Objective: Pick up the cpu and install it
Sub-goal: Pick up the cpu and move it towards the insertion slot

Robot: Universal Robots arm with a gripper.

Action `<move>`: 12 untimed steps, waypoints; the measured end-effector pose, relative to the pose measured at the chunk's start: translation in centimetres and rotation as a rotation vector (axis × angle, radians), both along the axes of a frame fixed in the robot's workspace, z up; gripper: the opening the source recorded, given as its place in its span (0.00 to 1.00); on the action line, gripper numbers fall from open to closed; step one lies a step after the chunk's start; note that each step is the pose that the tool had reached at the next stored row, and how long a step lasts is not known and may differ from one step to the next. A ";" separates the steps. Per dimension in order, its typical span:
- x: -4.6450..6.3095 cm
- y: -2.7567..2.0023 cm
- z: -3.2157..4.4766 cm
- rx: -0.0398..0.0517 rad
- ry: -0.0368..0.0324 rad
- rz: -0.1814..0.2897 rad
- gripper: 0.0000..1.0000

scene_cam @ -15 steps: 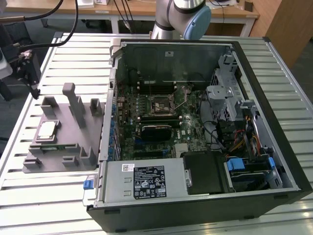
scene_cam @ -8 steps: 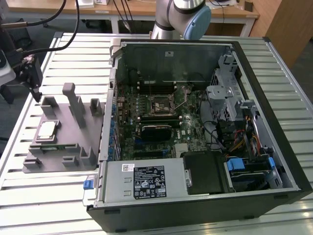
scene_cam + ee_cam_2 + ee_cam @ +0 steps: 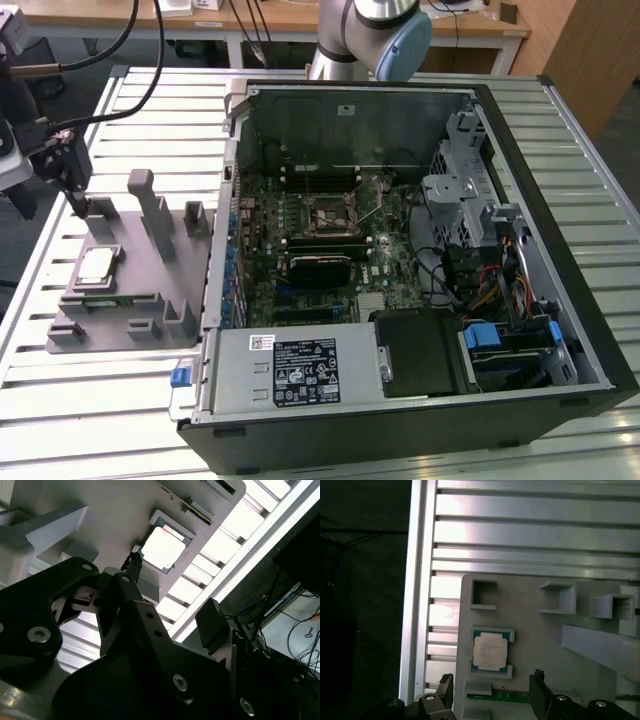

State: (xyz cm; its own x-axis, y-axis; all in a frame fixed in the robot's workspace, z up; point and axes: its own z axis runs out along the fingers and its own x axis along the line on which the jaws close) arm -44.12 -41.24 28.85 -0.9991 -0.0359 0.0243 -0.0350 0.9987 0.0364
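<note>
First wrist view: cpu [image 3: 490, 650] lies flat in grey holder [image 3: 535, 645], just beyond the hand [image 3: 492, 677], centred between its fingers [image 3: 540, 695]. Hand spread wide, empty.

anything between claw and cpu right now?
No object; just bare grey fixture plate between the claw and the cpu in the exterior view.

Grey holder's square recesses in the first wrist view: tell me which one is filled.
The larger recess, where the cpu lies flat, silvery top up. The smaller square recess next to it on the grey holder is bare.
</note>
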 end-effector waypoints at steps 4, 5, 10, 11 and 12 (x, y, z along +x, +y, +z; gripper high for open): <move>-0.1 0.00 -0.51 0.0003 -0.0114 -0.002 0.70; -0.1 -0.01 -0.69 0.0005 -0.0113 -0.002 0.70; -0.1 0.00 -1.60 0.0022 -0.0113 -0.002 0.70; -0.1 0.00 -1.78 0.0021 -0.0112 -0.002 0.70; -0.1 0.00 -1.96 0.0021 -0.0112 -0.002 0.70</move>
